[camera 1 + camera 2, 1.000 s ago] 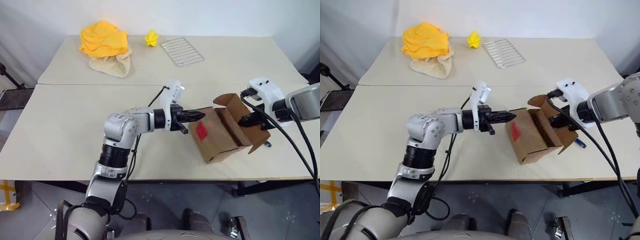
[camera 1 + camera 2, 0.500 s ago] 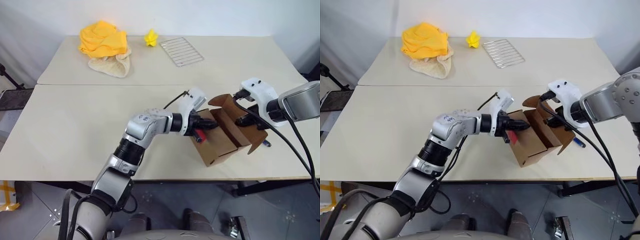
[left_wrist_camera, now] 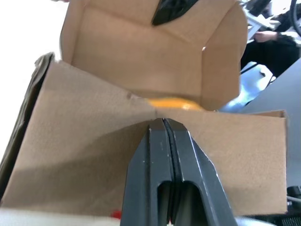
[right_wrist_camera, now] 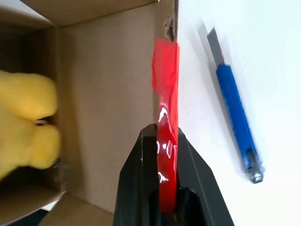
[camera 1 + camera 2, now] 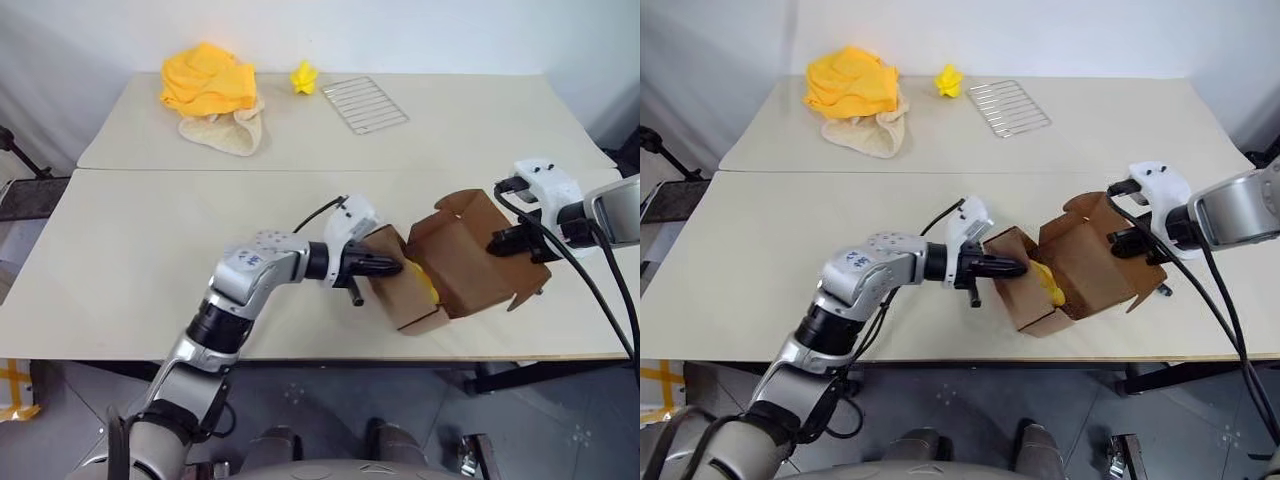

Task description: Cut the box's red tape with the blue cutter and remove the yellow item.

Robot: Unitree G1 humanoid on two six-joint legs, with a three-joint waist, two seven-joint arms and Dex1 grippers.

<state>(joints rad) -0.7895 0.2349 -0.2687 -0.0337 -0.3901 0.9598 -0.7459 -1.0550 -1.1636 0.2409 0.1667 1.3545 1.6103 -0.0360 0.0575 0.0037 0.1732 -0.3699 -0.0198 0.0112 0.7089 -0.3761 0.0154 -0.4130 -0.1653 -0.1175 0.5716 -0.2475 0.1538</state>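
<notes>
**Box open, yellow item exposed: hold the flaps apart and reach in**

The left claw (image 5: 392,267), right of centre in the head view, is shut on nothing, its tips against one flap of the box (image 5: 455,270); its wrist view shows the two fingers (image 3: 160,150) pressed flat together just below the cardboard rim. The right claw (image 5: 497,243), further right, is clenched on the opposite flap, pinching the strip of red tape (image 4: 165,117) that clings to that edge. Between the two flaps the yellow item (image 5: 422,282) lies inside the carton, partly showing at the opening. The blue cutter (image 4: 235,110) lies on the table (image 5: 150,230) just beside the box, on its right side.

The tape looks already parted, so the step in hand is judged to be extraction. It would go best if the right claw kept its flap pulled back while the left opened and entered along the gap, closing gently on the soft yellow lump. Pulling that flap harder risks tearing cardboard or tipping the carton.
</notes>
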